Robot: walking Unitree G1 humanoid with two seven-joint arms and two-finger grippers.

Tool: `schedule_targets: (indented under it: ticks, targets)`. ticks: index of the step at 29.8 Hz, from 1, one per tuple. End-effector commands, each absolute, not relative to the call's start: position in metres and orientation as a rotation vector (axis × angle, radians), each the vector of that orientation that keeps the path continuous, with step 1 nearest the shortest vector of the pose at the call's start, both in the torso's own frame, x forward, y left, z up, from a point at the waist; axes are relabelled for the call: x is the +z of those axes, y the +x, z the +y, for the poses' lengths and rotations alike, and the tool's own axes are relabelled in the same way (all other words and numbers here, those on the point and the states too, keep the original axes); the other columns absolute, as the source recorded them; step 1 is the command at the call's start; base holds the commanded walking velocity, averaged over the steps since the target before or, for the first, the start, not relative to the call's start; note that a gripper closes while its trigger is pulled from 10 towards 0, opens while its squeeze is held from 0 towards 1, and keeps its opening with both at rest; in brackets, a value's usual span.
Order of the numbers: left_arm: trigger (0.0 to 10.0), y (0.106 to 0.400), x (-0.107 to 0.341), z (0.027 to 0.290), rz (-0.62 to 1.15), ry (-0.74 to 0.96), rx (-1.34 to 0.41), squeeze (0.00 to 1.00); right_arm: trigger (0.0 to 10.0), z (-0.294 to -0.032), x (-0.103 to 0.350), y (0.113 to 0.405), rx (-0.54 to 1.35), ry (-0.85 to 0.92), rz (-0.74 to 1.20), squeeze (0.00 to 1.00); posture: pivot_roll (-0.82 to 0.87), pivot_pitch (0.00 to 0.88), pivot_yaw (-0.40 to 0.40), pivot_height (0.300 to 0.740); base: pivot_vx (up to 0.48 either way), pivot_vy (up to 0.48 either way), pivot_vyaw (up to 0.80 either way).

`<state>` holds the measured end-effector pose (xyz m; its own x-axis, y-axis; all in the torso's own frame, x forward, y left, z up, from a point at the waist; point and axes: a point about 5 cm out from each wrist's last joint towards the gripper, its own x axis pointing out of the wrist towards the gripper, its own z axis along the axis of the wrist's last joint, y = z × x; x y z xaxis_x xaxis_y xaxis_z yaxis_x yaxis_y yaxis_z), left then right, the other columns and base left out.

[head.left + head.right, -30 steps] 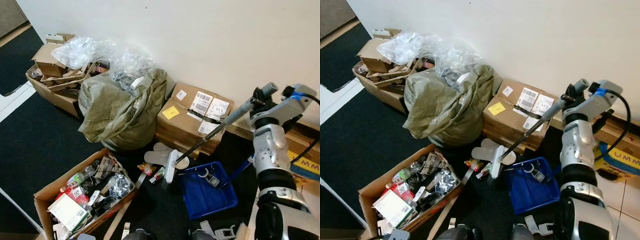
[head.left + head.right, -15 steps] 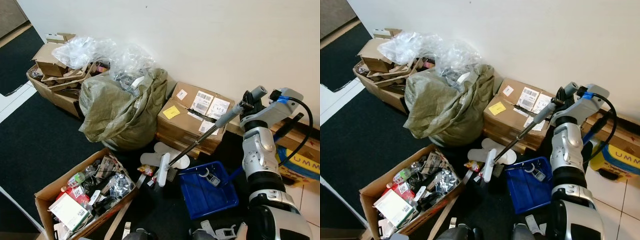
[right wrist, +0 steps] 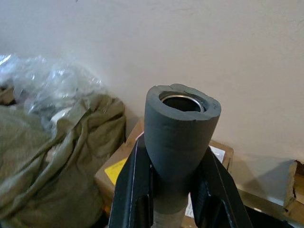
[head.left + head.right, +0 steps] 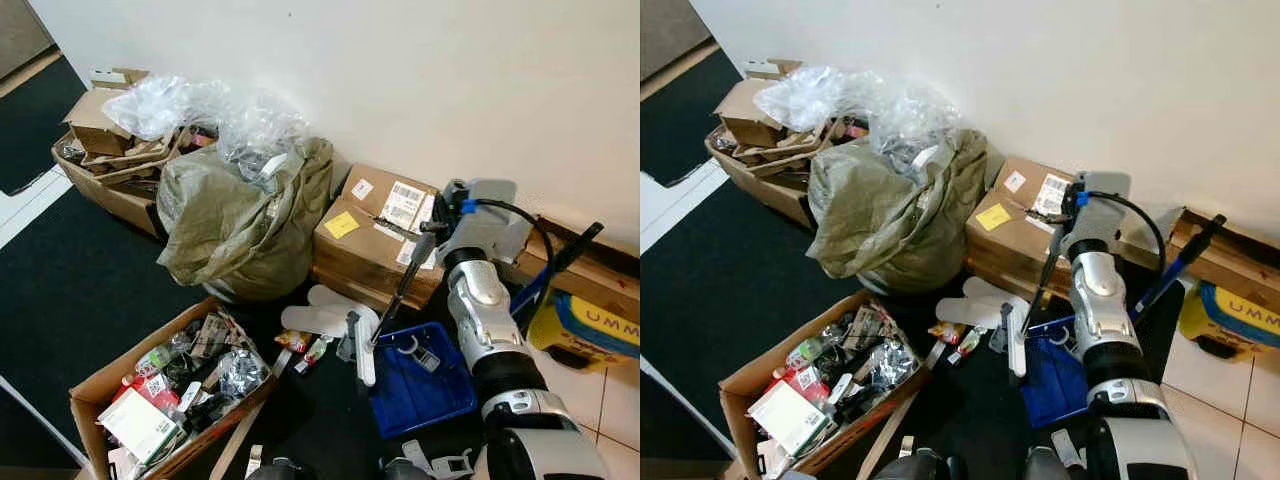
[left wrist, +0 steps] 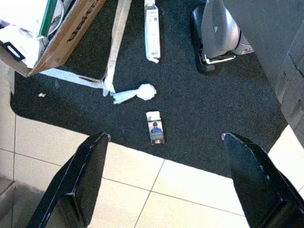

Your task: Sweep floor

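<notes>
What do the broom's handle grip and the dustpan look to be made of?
Broom grip, clamped in the right end effector: likely grey foam, matte and thick-walled, sleeved over a shiny metal tube seen at its open end. Dustpan: probably blue moulded plastic, smooth with a slight sheen.

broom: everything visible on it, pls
The broom has a thin dark shaft with a grey foam grip at its top, over a metal tube. The right gripper is shut on that grip. The shaft slants down to a narrow pale head, which sits on the dark carpet at the left edge of the blue dustpan, beside white slippers.
</notes>
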<state>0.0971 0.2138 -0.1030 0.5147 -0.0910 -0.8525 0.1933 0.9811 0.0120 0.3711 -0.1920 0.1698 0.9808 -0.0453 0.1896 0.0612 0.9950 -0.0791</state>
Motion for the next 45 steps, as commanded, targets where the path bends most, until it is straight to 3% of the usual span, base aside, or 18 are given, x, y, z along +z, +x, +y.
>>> schedule_targets:
  ticks: [1,8,12,15,19,30,45]
  targets:
    - [10.0,0.085,-0.105,0.221,1.064,0.124,-0.164,0.00,10.0,-0.199,0.136,0.363,-0.062,-0.130,-0.030,0.00,0.07,0.272,0.105,0.740,0.000,0.000,0.00]
    - [10.0,0.089,-0.105,0.219,1.060,0.120,-0.163,0.00,10.0,-0.206,0.138,0.363,-0.047,-0.135,-0.019,0.00,0.05,0.251,0.094,0.740,0.000,0.000,0.00]
    - [10.0,0.094,-0.105,0.216,1.057,0.113,-0.160,0.00,10.0,-0.206,0.151,0.364,0.108,-0.092,-0.023,0.00,0.03,0.232,0.081,0.740,0.000,0.000,0.00]
    - [10.0,0.094,-0.105,0.216,1.057,0.113,-0.160,0.00,10.0,-0.206,0.151,0.364,0.108,-0.092,-0.023,0.00,0.03,0.232,0.081,0.740,0.000,0.000,0.00]
    - [10.0,0.100,-0.104,0.213,1.054,0.102,-0.151,0.00,10.0,-0.213,0.163,0.358,0.336,-0.154,0.007,0.00,0.02,0.214,0.070,0.740,0.000,0.000,0.00]
    - [10.0,0.106,-0.104,0.211,1.052,0.099,-0.143,0.00,10.0,-0.205,0.167,0.349,0.552,-0.206,0.053,0.00,0.01,0.187,0.060,0.740,0.000,0.000,0.00]
    - [10.0,0.111,-0.104,0.207,1.056,0.086,-0.137,0.00,10.0,-0.216,0.157,0.337,0.730,-0.302,0.342,0.00,-0.01,0.159,0.040,0.740,0.000,0.000,0.00]
